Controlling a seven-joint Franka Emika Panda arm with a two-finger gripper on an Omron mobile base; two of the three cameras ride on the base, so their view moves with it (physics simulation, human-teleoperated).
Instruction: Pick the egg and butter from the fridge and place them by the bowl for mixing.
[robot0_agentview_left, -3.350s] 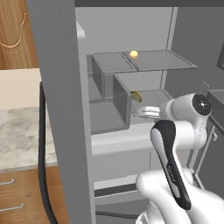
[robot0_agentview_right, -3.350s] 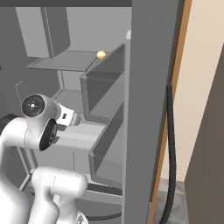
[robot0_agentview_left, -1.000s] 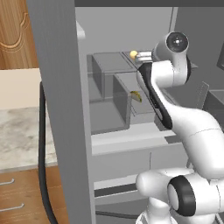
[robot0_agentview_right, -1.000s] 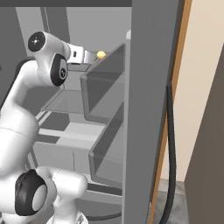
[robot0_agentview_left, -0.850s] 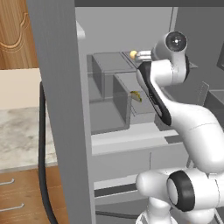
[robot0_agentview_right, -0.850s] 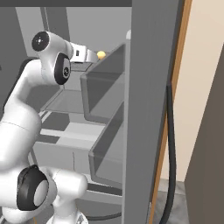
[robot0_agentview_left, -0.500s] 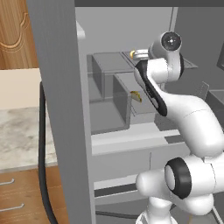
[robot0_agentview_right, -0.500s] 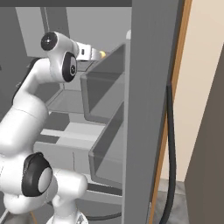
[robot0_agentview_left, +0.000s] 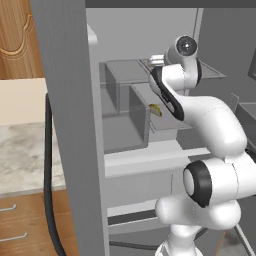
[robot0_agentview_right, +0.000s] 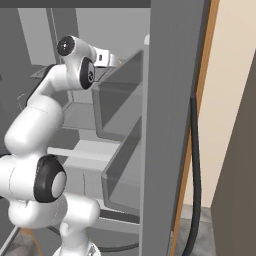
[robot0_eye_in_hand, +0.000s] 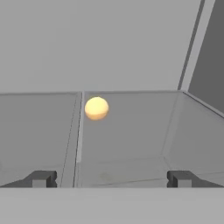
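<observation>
You have nothing picked yet; your claw gapes empty before the small pale-yellow round egg; the olive-yellow butter stick waits below.

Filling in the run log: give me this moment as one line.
phase: reaching for egg | gripper: open, empty, short of egg | egg: on fridge shelf | butter: lower shelf, untouched
</observation>
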